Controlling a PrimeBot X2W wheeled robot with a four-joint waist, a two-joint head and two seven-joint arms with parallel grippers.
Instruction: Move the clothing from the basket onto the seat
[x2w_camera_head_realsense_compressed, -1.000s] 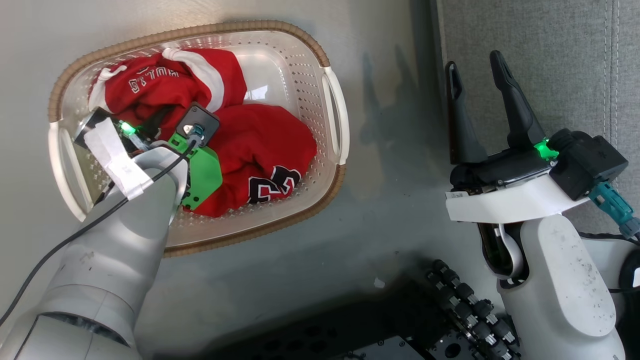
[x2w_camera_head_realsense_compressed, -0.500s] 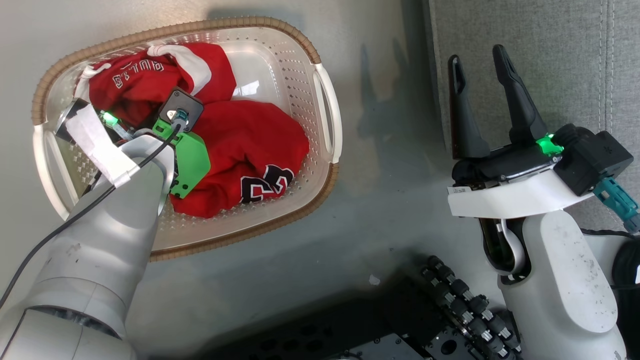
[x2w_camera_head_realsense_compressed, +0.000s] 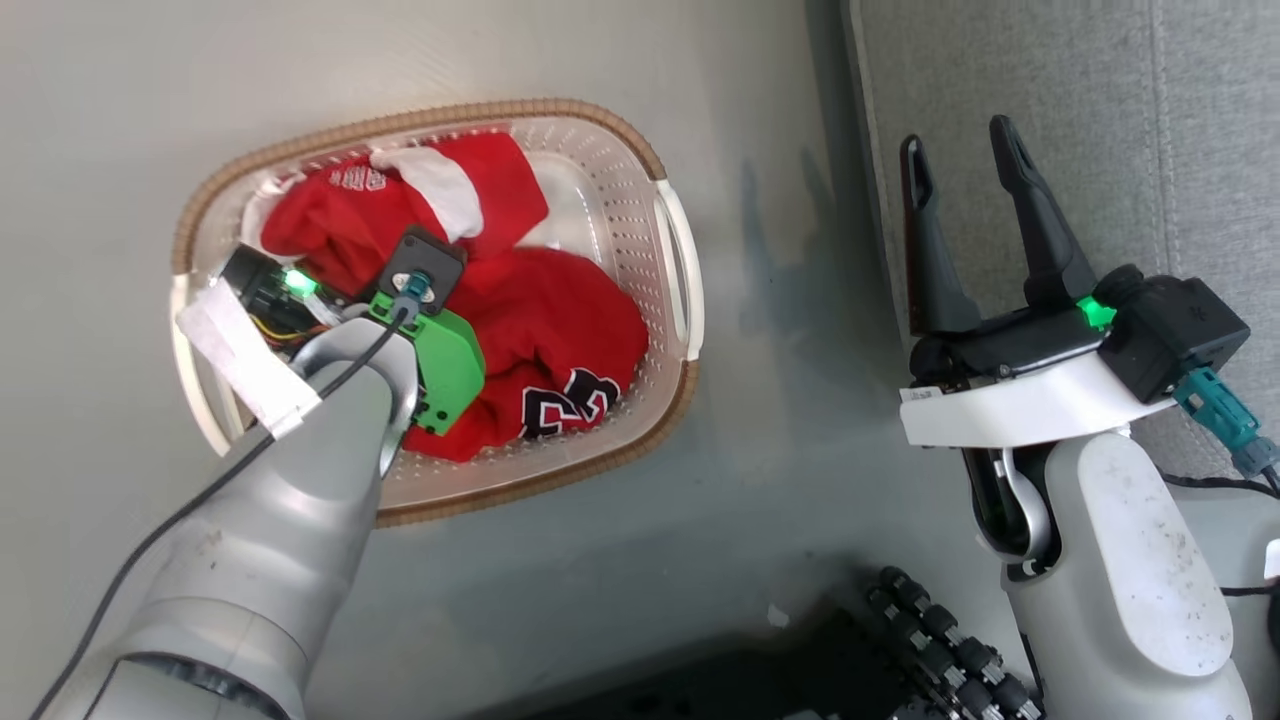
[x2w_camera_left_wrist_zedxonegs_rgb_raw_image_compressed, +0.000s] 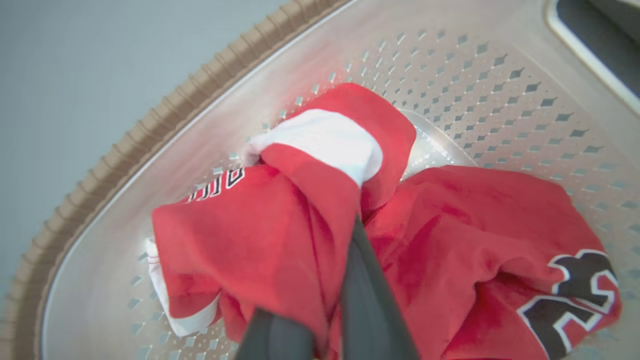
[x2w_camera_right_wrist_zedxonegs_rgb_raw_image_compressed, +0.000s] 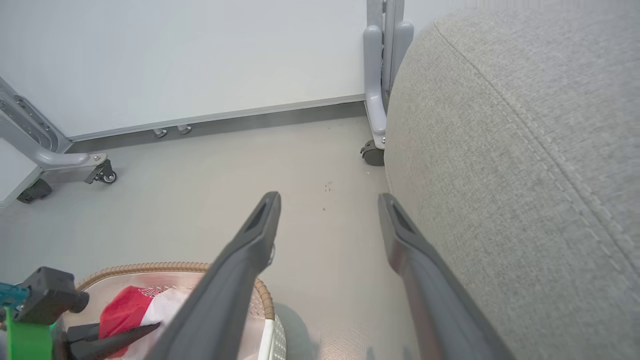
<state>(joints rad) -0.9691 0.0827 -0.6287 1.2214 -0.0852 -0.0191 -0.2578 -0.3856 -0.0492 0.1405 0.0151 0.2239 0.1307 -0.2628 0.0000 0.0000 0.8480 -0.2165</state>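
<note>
Evidently our left gripper (x2w_camera_left_wrist_zedxonegs_rgb_raw_image_compressed: 332, 295) pinches a fold of the clothing (x2w_camera_head_realsense_compressed: 560, 320) so we can lift it from the basket (x2w_camera_head_realsense_compressed: 560, 108), where it all lies; our right gripper (x2w_camera_head_realsense_compressed: 960, 140) hangs wide beside the seat (x2w_camera_head_realsense_compressed: 1100, 100), out of the way.

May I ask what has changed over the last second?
The left hand, shut on the lettered garment, has bunched it and drawn it up; the head camera shifted too. The numbered garment stays in the basket; the right hand stays open beside the seat.
</note>
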